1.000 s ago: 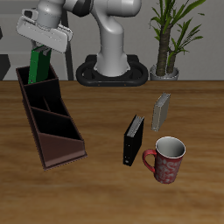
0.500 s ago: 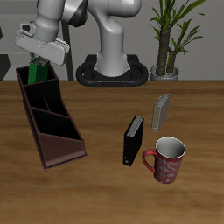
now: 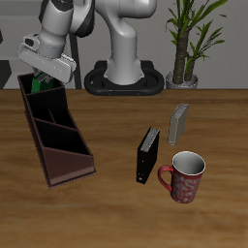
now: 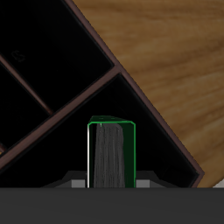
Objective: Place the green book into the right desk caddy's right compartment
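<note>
My claw [image 3: 43, 77] has come lower, pinching the green book [image 3: 39, 84]; the book now dips into the caddy [image 3: 58, 145] at its tall end, nearly ready to drop

You are looking at flat, even light with no glare. On the tabletop [image 3: 116, 136] the mug [image 3: 184, 175] and the black book [image 3: 147, 155] are casting only faint, soft shadows. The caddy [image 3: 53, 136] interior is reading nearly black in the wrist view. Both renders are coming through coarse and slightly soft, without edge distortion.
</note>
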